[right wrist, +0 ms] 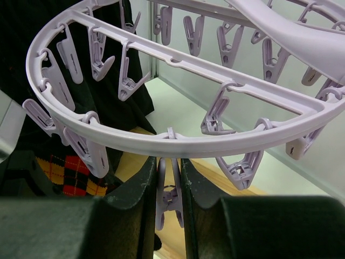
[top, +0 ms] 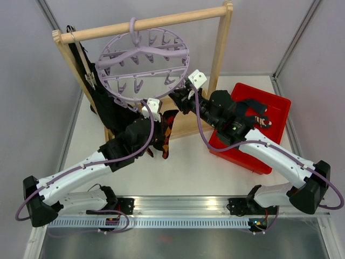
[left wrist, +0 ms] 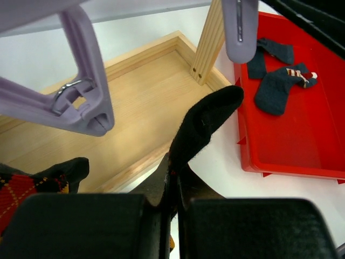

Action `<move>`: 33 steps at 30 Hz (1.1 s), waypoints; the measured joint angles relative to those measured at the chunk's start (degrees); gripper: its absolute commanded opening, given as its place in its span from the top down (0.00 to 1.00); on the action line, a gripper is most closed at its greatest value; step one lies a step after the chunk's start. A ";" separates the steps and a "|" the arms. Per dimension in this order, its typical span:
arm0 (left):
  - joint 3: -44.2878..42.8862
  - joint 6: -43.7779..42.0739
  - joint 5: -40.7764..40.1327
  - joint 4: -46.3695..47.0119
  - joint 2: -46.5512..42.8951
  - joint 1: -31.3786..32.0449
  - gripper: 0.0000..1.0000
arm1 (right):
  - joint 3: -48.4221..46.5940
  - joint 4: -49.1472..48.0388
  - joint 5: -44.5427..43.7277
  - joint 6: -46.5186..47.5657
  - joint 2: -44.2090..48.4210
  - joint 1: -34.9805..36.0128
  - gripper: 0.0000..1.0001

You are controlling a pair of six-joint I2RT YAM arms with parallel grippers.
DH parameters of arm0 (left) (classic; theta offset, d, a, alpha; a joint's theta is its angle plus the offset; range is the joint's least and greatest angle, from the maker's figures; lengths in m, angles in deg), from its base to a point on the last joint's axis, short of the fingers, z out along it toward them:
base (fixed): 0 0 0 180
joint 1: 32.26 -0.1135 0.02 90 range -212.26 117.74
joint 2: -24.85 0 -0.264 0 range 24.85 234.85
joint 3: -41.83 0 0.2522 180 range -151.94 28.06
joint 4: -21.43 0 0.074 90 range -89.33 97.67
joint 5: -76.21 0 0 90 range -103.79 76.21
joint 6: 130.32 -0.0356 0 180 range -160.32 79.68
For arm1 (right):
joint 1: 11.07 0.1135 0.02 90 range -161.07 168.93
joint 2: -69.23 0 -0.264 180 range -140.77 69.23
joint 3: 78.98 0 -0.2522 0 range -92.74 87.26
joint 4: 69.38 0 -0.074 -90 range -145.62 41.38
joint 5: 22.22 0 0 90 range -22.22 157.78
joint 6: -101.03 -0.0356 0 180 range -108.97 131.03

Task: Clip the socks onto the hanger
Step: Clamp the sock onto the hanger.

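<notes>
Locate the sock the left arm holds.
Top view, centre: the sock hangs from the left gripper, below the near rim of the hanger, in front of the wooden frame.

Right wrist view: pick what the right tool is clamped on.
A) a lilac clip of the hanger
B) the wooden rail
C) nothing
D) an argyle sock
A: the right tool has a finger pressed on each side of one lilac clip dangling under the hanger ring.
</notes>
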 measured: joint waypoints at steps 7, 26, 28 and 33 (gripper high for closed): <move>0.00 1.44 1.95 0.98 0.15 -2.25 0.98 | 0.00 0.04 -0.07 -0.09 0.02 0.02 1.00; -0.74 1.86 4.70 3.08 0.17 -3.48 0.98 | 0.00 0.04 -0.24 -0.11 0.02 0.04 1.00; -0.85 1.86 4.81 3.23 0.20 -3.48 0.98 | 0.00 0.02 -0.24 -0.11 0.02 0.04 1.00; -1.05 1.86 5.05 3.48 0.22 -3.48 0.98 | 0.00 0.04 -0.24 -0.11 0.00 0.04 1.00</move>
